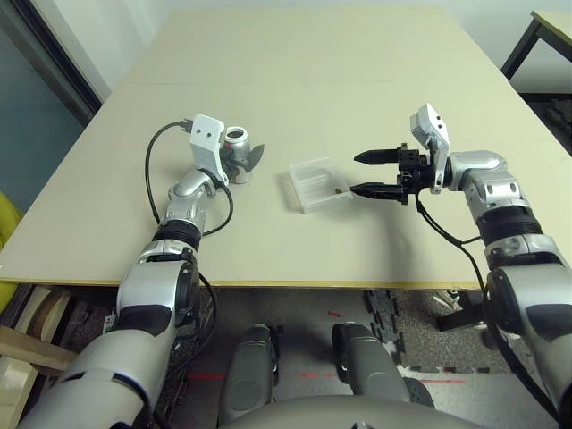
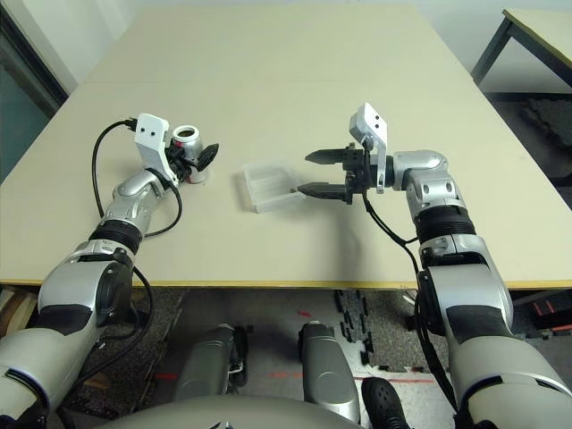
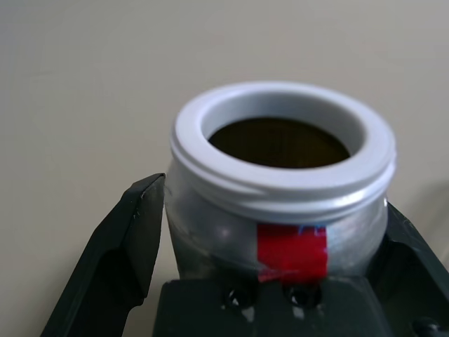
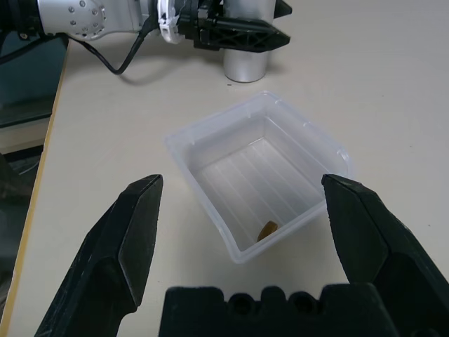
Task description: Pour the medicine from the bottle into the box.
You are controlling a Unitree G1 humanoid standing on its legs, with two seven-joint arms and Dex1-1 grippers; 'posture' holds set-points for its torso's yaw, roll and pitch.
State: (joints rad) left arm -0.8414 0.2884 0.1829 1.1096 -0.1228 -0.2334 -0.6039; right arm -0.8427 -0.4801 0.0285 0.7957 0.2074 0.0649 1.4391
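**Pill in the box, bottle set upright**

The table (image 1: 295, 98) carries everything. My left gripper (image 1: 243, 162) stands wide around the upright bottle (image 1: 237, 140), fingers apart from its sides, so I judge it set down, not gripped. My right gripper (image 4: 245, 232) gapes empty just beside the box (image 4: 210, 151), perhaps to steady it. The medicine (image 4: 267, 229) lies in the box's corner; the bottle looks empty, though its inside is dark.

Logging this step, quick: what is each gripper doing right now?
Left gripper: open, fingers either side of the upright silver-grey bottle with a red stripe.
Right gripper: open, holding nothing, beside the clear plastic box.
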